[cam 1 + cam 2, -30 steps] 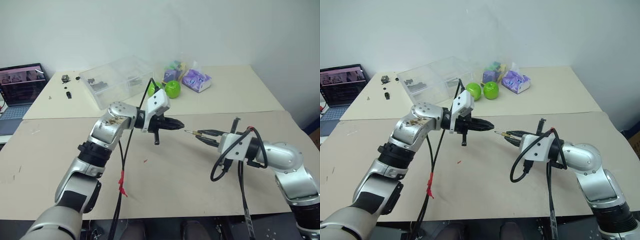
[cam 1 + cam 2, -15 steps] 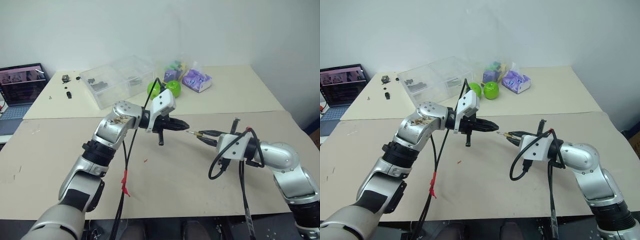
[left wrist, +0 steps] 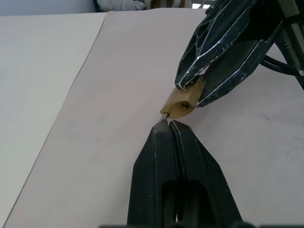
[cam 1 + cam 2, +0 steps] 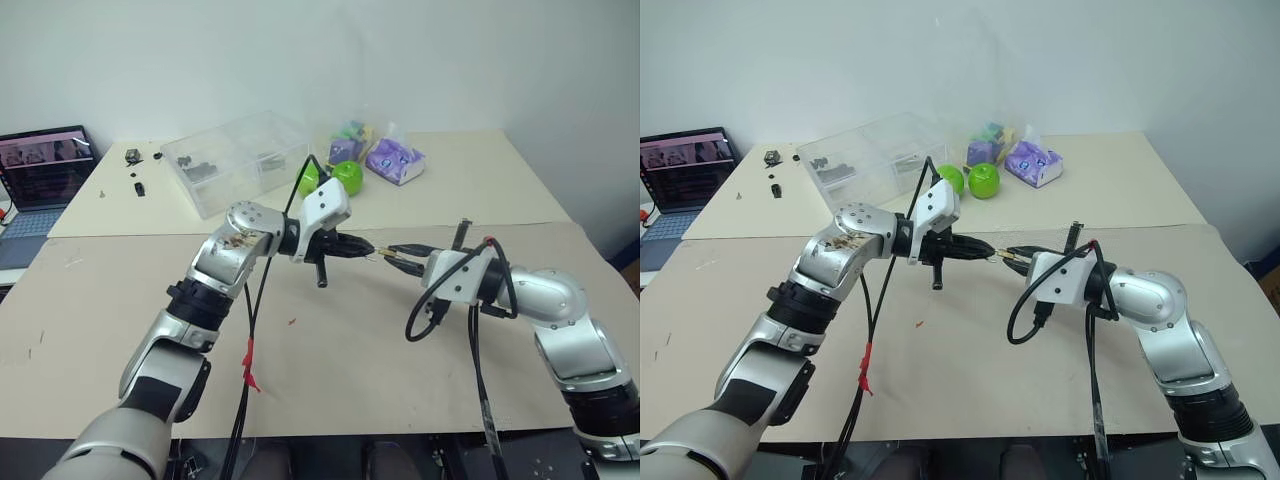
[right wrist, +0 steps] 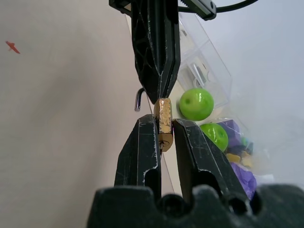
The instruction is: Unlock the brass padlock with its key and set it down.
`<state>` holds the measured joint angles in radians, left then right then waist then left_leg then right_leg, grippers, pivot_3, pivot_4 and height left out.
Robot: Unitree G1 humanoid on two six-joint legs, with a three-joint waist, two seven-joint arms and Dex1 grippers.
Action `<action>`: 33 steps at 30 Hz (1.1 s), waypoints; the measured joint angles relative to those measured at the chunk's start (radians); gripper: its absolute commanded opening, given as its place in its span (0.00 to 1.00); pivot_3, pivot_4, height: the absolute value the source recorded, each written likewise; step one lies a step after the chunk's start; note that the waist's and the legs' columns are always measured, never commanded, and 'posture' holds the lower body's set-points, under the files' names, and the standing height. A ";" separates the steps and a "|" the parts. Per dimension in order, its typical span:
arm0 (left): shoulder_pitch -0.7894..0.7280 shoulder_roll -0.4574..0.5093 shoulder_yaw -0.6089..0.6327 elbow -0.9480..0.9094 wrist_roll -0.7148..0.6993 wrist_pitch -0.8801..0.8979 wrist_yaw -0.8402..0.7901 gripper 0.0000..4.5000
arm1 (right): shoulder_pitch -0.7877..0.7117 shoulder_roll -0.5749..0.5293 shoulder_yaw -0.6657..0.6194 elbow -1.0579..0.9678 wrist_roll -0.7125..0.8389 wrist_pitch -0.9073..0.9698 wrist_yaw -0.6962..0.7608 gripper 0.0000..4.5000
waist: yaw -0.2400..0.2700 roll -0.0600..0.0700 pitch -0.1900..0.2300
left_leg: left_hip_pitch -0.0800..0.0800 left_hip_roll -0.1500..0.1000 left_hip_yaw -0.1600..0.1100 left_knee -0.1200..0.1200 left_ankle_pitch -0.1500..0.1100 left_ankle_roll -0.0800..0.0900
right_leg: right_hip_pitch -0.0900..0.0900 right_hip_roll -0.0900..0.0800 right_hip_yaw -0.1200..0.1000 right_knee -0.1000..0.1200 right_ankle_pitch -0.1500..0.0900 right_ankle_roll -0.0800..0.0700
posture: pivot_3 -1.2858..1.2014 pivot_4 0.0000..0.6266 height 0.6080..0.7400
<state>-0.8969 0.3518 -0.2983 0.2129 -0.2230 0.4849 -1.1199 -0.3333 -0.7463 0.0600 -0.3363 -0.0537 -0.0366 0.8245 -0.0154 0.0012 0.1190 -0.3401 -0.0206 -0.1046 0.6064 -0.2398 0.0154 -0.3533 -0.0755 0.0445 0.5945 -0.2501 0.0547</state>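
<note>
1. Left gripper [image 3: 167, 124]: jaws pressed fully together. A sliver of silvery metal shows at the very tip, judged to be the padlock's shackle. The tip is at the shackle end of the brass padlock [image 3: 183, 100].

2. Right gripper [image 5: 164, 129]: jaws narrow, clamped on the two flat sides of the brass padlock. The padlock is held in the air above the table [image 4: 330, 370], between the two arms. Its thin shackle [image 5: 138, 99] juts out toward the left gripper.

3. Hazard, misalignment: the shackle is thin and is pinched only at the fingertips. If the left gripper moves out of line, the shackle may pivot in the grip.

4. Hazard, drop: pushing along the shackle may drive the padlock back through the right jaws, since only its flat sides are gripped. The padlock could then fall to the table.

5. Hazard, torque: a turn applied to the shackle may twist it out of the fingers.

6. Count, left to right:
   - laptop [image 4: 42, 175]: one
   - clear plastic box [image 4: 235, 160]: one

   - green apples [image 4: 983, 180]: two
   - brass padlock: one
   - purple packet [image 4: 393, 160]: one
</note>
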 measured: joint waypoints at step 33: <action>0.068 0.110 0.067 -0.095 -0.035 0.077 -0.019 0.50 | 0.046 -0.062 -0.030 0.088 0.039 -0.055 0.019 0.03 | -0.006 -0.002 0.002 | -0.009 -0.001 0.000 0.006 0.000 -0.001 | -0.005 -0.001 0.000 0.001 0.000 0.000 | 0.52 0.24 1.00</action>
<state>-0.8284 0.4621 -0.2308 0.1177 -0.2580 0.5614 -1.1391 -0.2869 -0.8081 0.0298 -0.2483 -0.0150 -0.0920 0.8433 -0.0212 -0.0007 0.1207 -0.3487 -0.0220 -0.1045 0.6120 -0.2396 0.0148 -0.3585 -0.0770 0.0443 0.5958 -0.2501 0.0546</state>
